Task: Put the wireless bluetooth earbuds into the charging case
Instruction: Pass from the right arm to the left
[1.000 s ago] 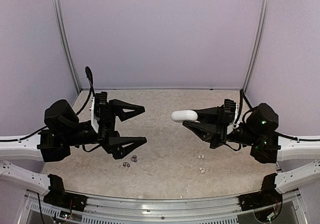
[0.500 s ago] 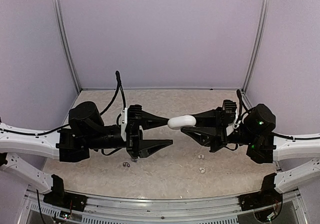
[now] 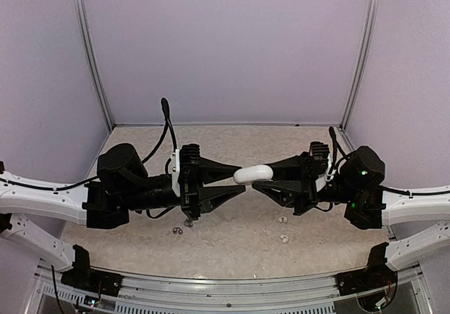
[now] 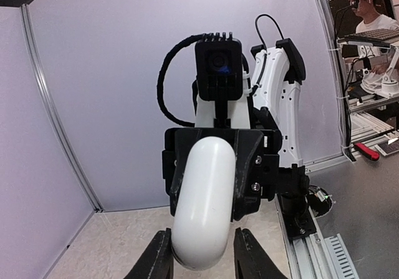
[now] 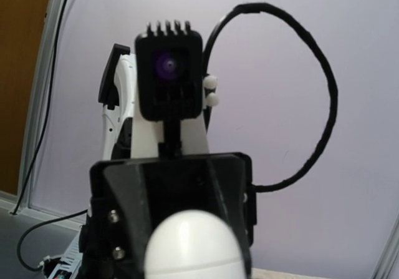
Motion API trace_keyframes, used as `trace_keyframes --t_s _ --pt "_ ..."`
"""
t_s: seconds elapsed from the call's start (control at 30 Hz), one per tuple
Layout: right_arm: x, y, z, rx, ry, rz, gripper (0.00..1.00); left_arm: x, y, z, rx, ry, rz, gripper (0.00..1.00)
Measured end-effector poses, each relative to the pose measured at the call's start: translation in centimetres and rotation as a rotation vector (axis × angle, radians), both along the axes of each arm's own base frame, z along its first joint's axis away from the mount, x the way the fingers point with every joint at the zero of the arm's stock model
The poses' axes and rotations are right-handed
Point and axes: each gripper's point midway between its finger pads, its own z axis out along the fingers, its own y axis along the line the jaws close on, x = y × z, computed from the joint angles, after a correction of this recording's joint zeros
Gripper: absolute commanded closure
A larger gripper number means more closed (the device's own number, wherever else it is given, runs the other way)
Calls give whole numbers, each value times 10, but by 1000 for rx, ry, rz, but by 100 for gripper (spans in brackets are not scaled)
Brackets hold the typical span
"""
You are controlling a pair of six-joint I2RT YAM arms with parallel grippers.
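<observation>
The white oval charging case [image 3: 253,174] hangs closed above the middle of the table, with my right gripper [image 3: 266,175] shut on its right end. My left gripper [image 3: 239,178] faces it, one finger on each side of the case's left end. In the left wrist view the case [image 4: 202,210] fills the space between my fingertips [image 4: 153,259]. One fingertip touches it and a thin gap shows at the other. Two dark earbuds [image 3: 181,227] lie on the table under the left arm. Two white earbuds [image 3: 283,230] lie under the right arm. In the right wrist view the case [image 5: 193,248] hides my own fingers.
Pale purple walls with metal corner posts [image 3: 91,61] close the table in on three sides. A metal rail [image 3: 225,286] runs along the near edge between the arm bases. Both arms stretch inward over the marbled tabletop [image 3: 232,145].
The left arm has swung in from the left to the centre, and its jaws have narrowed from wide open to just around the case's free end. The right gripper has shifted the case slightly left and down.
</observation>
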Motion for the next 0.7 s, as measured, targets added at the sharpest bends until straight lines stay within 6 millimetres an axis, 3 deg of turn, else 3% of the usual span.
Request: trace_keyframes --t_s 0.17,0.3,0.4,0.7 --pt "-1 0 1 2 7 9 86 1 0 1 -3 -2 8 82" --pt "-1 -1 3 12 10 10 57 2 -1 4 0 -11 11 87" --pt "1 -1 0 -4 14 -5 46 3 -3 1 30 -8 13 88" --pt "8 -9 -4 -156 -4 -94 40 22 14 -14 227 42 66 89"
